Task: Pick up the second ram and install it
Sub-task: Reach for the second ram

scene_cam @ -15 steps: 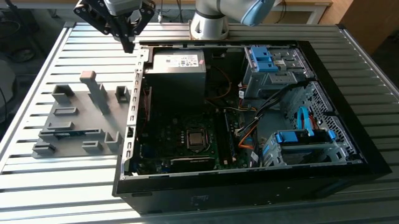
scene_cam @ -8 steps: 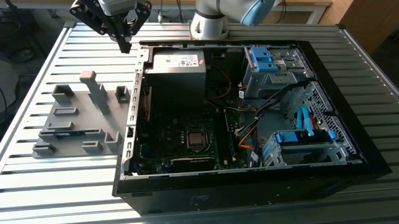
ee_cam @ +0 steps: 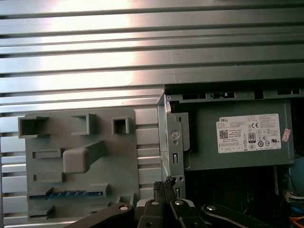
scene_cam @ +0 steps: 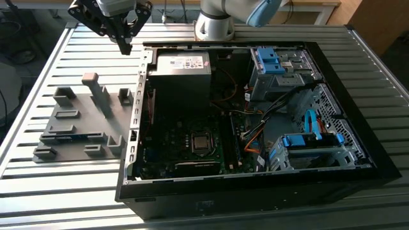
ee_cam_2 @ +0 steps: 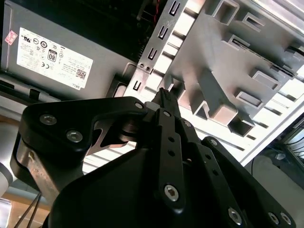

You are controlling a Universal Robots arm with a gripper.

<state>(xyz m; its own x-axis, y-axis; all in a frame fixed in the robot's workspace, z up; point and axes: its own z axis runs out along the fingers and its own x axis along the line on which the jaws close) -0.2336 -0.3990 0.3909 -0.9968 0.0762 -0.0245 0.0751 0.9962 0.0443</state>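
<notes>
A ribbed metal counter [scene_cam: 76, 191] is carrying everything here. An open black computer case [scene_cam: 357, 172] is lying on its side across the counter's middle and toward the exterior view's right edge. The dark green motherboard [scene_cam: 185, 143] is showing on the case's floor. The arm's pale base [scene_cam: 214, 24] is standing at the counter's edge just beyond the case.

A grey power supply [scene_cam: 182, 64] with a white label is sitting in the case corner nearest that base. It is also showing in both wrist views [ee_cam: 232, 142] [ee_cam_2: 52, 52].

A grey slotted holder [scene_cam: 83, 129] is lying flat on the counter beside the case, toward the exterior view's left edge and close to the case's metal wall. Both wrist views are looking down on it [ee_cam: 114, 171] [ee_cam_2: 213, 57].

The black hand [scene_cam: 125, 48] is hanging in the air near the counter's edge on the arm-base side, above the gap between the holder and the case's power-supply corner. It is touching nothing. Its fingers are pressed together into a single point, clenched on nothing, as both wrist views show [ee_cam: 164, 183] [ee_cam_2: 163, 93].

The second ram [scene_cam: 64, 137] is resting in a slot of the holder, in the part farthest from the arm's base and well apart from the hand. In the first wrist view it is showing as a thin blue-green strip [ee_cam: 66, 194] lying lengthwise in that slot.
</notes>
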